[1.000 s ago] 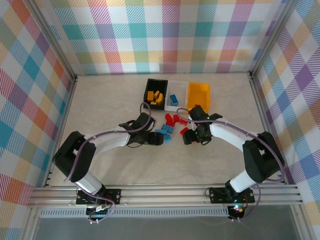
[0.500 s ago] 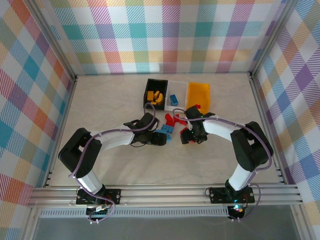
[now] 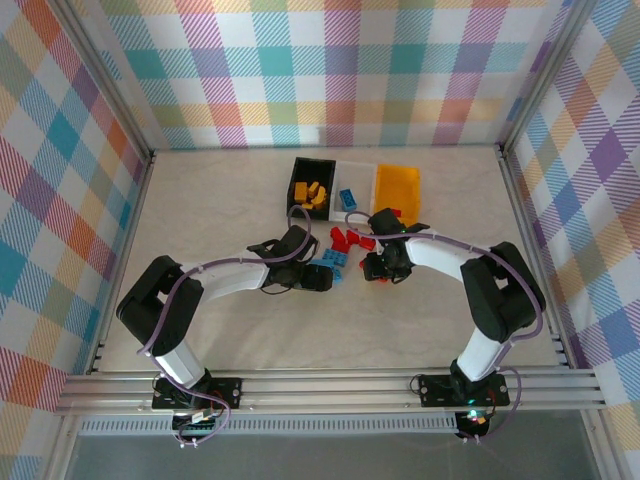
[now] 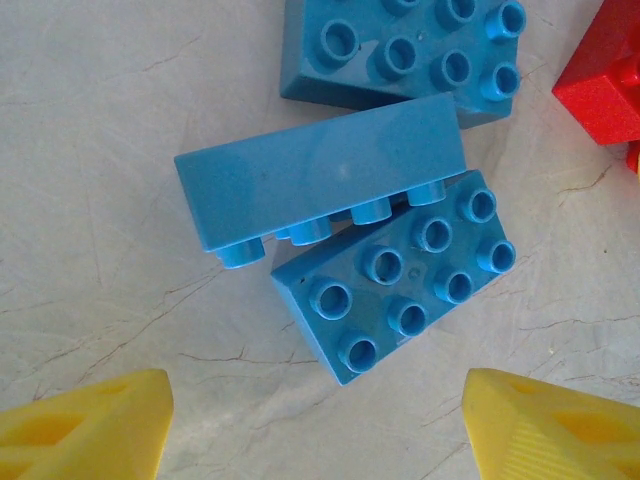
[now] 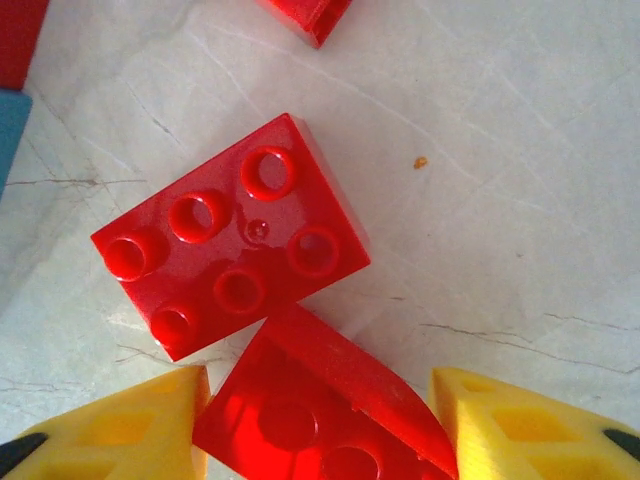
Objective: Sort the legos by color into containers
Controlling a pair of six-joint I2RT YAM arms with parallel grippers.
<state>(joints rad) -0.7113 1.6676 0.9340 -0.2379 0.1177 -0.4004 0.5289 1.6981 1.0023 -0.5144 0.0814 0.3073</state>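
Table (image 3: 200, 220), mid-sort. The right jaws pinch a red brick (image 5: 320, 415) from both sides, w/ yellow fingertips (image 5: 120, 435) pressed to its flanks. The brick sits tilted, its studs showing. Hard against its top corner, a 2nd red brick (image 5: 230, 235) lies studs up on the table.

The left jaws are spread wide w/ nothing btwn them, hanging over three blue pieces. A studs-up blue brick (image 4: 400, 275) is nearest. A blue brick tipped on its side (image 4: 320, 180) touches it, and a third blue brick (image 4: 400, 50) lies just beyond.

From overhead, both arms reach into the loose blue bricks (image 3: 333, 262) and red bricks (image 3: 345, 238) at ctr table, just short of three joined bins. The black bin (image 3: 305, 170) holds yellow-orange bricks (image 3: 312, 192). The white bin (image 3: 355, 165) holds one blue brick (image 3: 347, 198). The yellow bin (image 3: 395, 180) is on the right.
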